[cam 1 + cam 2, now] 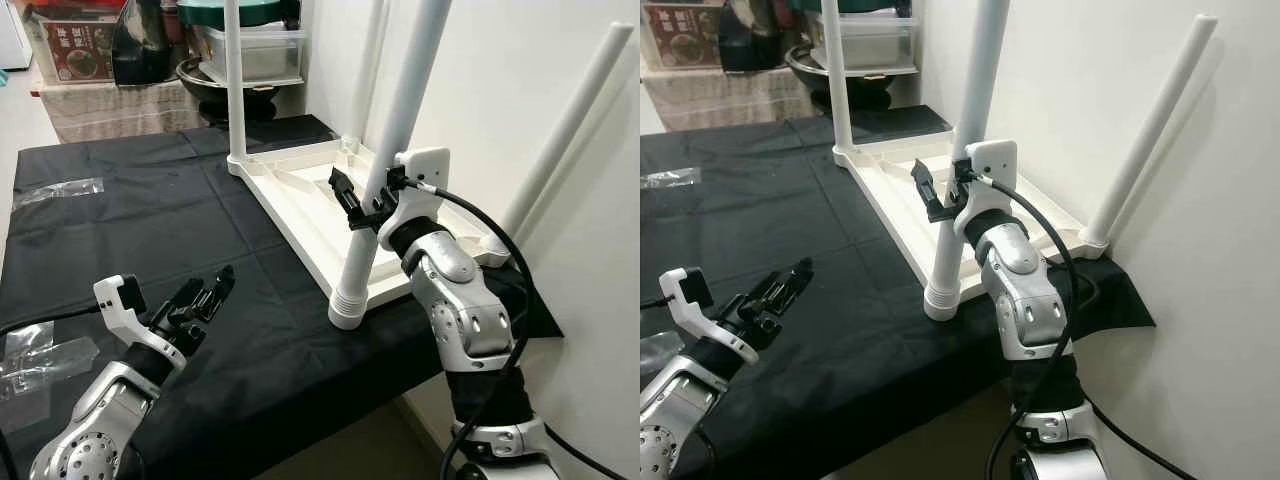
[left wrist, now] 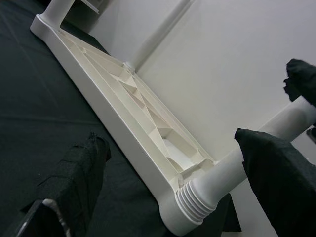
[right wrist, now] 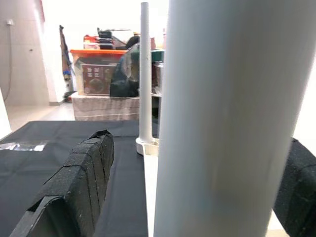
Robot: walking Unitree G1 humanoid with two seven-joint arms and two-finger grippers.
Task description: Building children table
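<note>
A white plastic children's table (image 1: 300,190) lies upside down on a black cloth (image 1: 150,230), its legs pointing up. The nearest leg (image 1: 400,110) stands in the front corner on a ribbed collar (image 1: 350,300). My right gripper (image 1: 368,205) straddles this leg at mid height and is open: in the right wrist view one finger (image 3: 84,173) stands apart from the leg (image 3: 222,118). My left gripper (image 1: 205,295) hovers open over the cloth, left of that corner, holding nothing. Its fingers (image 2: 79,173) frame the collar (image 2: 195,202).
Another leg (image 1: 233,80) rises at the far left corner, and one (image 1: 570,125) leans by the white wall (image 1: 480,80) on the right. Clear plastic wrappers (image 1: 60,190) lie on the cloth's left side. Storage boxes and a dark bowl (image 1: 225,85) stand behind. The cloth's front edge drops off close by.
</note>
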